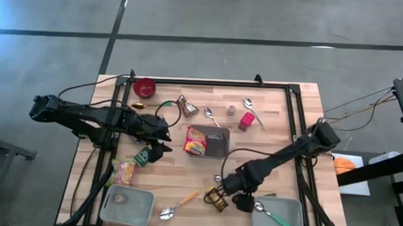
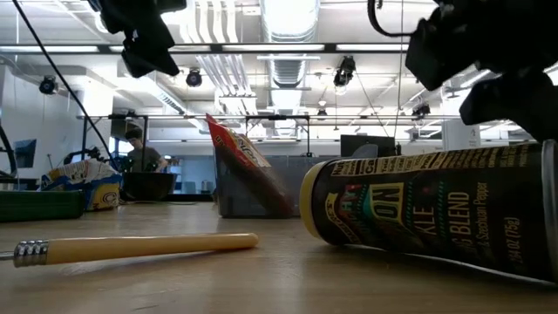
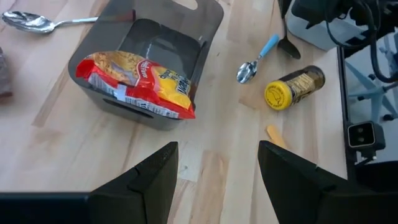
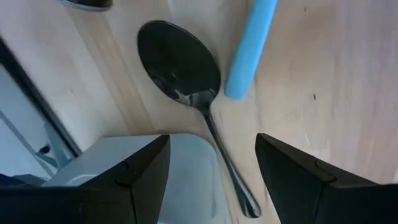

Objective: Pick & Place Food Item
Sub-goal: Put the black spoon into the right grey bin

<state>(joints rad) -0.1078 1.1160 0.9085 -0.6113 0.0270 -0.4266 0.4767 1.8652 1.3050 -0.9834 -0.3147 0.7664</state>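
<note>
Desk [image 1: 269,129]: light wood, cluttered. Grey bin [image 1: 217,142] near the centre, with a red and yellow snack packet [image 1: 196,140] leaning over its left rim, partly inside. That packet reads as the food item, though the task names none.

Left hand [image 1: 160,144] hovers just left of the bin, fingers [image 3: 149,180] spread and empty; the wrist view shows bare wood between them. The packet lies straight ahead of it, toward the desk's middle, its long axis running along the bin's rim, roughly crosswise to the reach. The left hand is the nearer one by far.

Right hand [image 1: 237,195] is low over the near edge, by the right grey tray [image 1: 289,211], fingers [image 4: 134,180] parted, gripping nothing. Under it are a dark spoon [image 4: 180,68] and a blue-handled spoon [image 4: 252,46]. A spice jar [image 1: 216,199] lies on its side just to its left.

A second packet [image 1: 125,171], green and pink, lies near the left tray [image 1: 139,209], also on the left arm's side; it could equally be the target.

Hard to judge: how much of the red packet sits below the rim, and whether it rests on the bin floor. The low view has the jar [image 2: 436,214] blocking much of the desk. A person shows in the room behind.
</note>
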